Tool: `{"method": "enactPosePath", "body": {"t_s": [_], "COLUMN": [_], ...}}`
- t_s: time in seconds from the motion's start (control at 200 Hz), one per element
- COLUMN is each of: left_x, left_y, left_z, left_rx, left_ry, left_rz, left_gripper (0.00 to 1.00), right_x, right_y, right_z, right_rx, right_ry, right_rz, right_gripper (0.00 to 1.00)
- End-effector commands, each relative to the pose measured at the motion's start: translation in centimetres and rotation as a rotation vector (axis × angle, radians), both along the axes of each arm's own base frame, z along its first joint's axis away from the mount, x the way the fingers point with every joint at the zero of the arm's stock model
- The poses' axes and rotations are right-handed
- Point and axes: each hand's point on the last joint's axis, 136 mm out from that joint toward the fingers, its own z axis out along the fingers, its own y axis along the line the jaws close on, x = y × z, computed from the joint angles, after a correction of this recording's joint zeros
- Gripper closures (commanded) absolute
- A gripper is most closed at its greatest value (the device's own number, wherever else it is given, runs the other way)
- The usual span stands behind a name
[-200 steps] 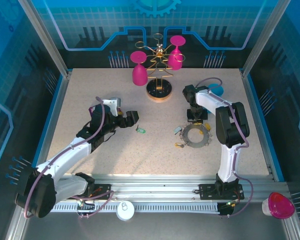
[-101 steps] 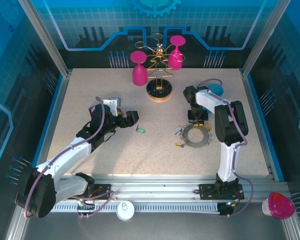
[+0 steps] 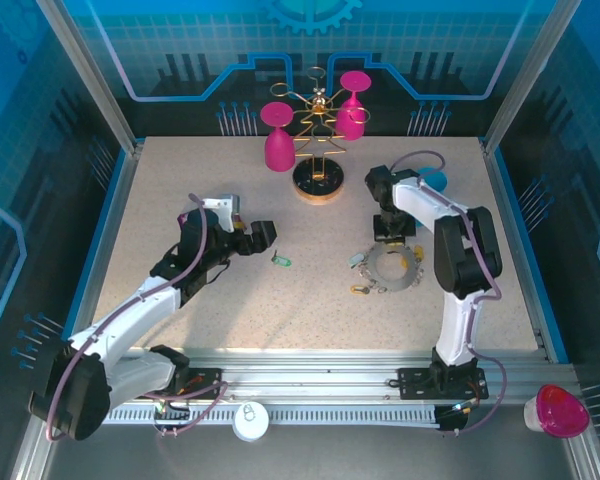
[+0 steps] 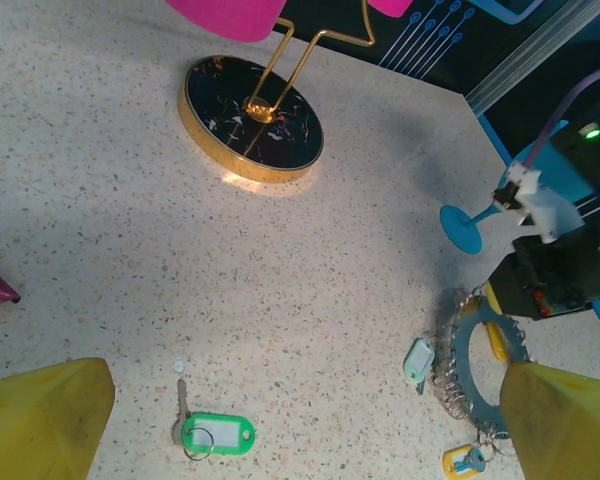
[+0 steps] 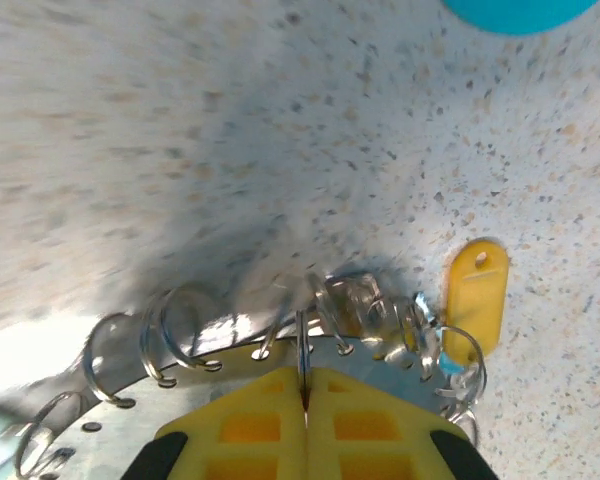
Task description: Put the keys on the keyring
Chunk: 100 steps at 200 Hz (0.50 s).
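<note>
The keyring (image 3: 392,267) is a flat grey loop lying right of centre, edged with several small wire rings. My right gripper (image 3: 392,232) stands over its far edge. In the right wrist view that gripper (image 5: 303,385) is shut on one thin wire ring of the keyring (image 5: 130,395), beside a yellow-tagged key (image 5: 477,295). A green-tagged key (image 3: 280,261) lies loose on the table. My left gripper (image 3: 260,238) hovers open just left of it. The left wrist view has the green key (image 4: 217,434) between my spread fingers (image 4: 40,425), with mint (image 4: 418,360) and yellow (image 4: 463,461) keys on the keyring (image 4: 468,350).
A gold glass rack on a round dark base (image 3: 318,185) stands at the back centre with two pink glasses (image 3: 280,150) hanging from it. A blue glass (image 3: 432,180) lies behind the right arm. Blue walls and rails enclose the table.
The right gripper's fingers have closed the last bit on the wire ring, and the keyring has shifted slightly toward the far left. The left arm has barely moved.
</note>
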Motion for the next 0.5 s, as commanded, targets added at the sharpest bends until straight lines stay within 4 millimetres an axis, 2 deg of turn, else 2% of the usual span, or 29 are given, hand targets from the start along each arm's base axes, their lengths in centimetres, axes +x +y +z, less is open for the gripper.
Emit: {"method": "enactPosePath", "body": {"t_s": [0.0,0.195,0.36,0.495], "left_x": [-0.2,-1.2,-3.2,-5.6], "left_y": [0.4,1.0,-0.4,-1.9], "left_z": [1.8,3.7,5.8,7.6], "left_rx": [0.035,0.144,0.250,0.303], "left_ry": [-0.077,-0.200,-0.331,-0.431], "left_rz": [0.000,-0.043,-0.218,-0.394], "left_gripper": [0.01,0.02,0.06,0.14], "right_x": [-0.2,-2.2,-4.5,-6.3], "right_y": [2.9,9.1,13.9,16.7], "right_z": [4.7,10.0,14.6,18.1], "right_rx": [0.045,0.270,0.437,0.601], "right_ry": [-0.153,-0.373,-0.529,-0.636], "right_rz": [0.132,0.367,0.648,0.821], "right_gripper": [1.00,1.00,1.00,1.00]}}
